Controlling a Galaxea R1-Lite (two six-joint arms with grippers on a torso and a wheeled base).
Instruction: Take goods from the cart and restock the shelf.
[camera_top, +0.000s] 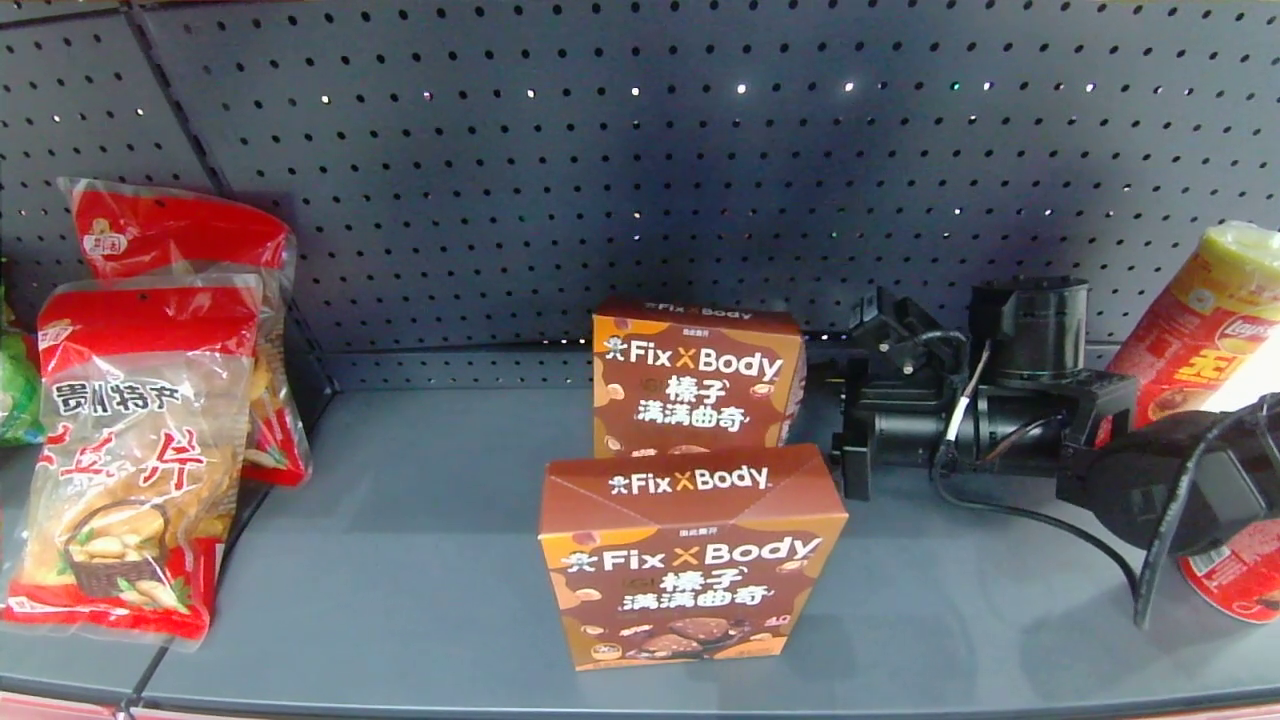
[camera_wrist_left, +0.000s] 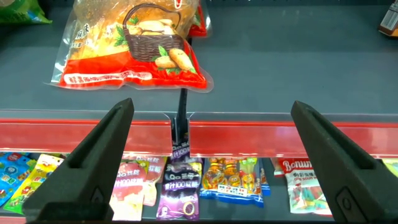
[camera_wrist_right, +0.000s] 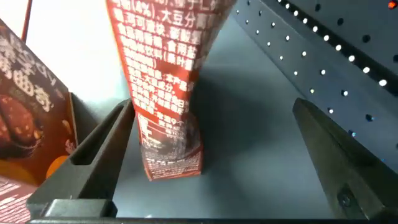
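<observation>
On the grey shelf (camera_top: 420, 560) stand two brown cookie boxes, one behind the other, both upright and with the printed face to the front. The front box (camera_top: 690, 555) is near the shelf edge, and the rear box (camera_top: 695, 385) is close to the perforated back wall (camera_top: 600, 150); there is a small gap between them. The right gripper (camera_top: 860, 400) is low over the shelf board, just beside the right side of the rear box. In the right wrist view its fingers (camera_wrist_right: 102, 158) are spread wide. The narrow red-brown side of the rear box (camera_wrist_right: 165, 93) stands between them, closer to one finger, and I cannot tell if that finger touches it. The front box (camera_wrist_right: 31, 124) shows beside that finger. A red chips can (camera_top: 1195, 320) leans at the far right of the shelf, partly behind the right arm. On the left side a red snack bag (camera_top: 130, 460) stands in front of a second bag (camera_top: 200, 250), and a green bag (camera_top: 15, 390) is at the very edge. The left gripper (camera_wrist_left: 212, 107) is in front of the red strip (camera_wrist_left: 249, 134) on the shelf edge, with fingers (camera_wrist_left: 93, 162) wide apart and holding nothing. The snack bag (camera_wrist_left: 134, 50) is on the board beyond it, and small packets (camera_wrist_left: 230, 180) are below the strip.
</observation>
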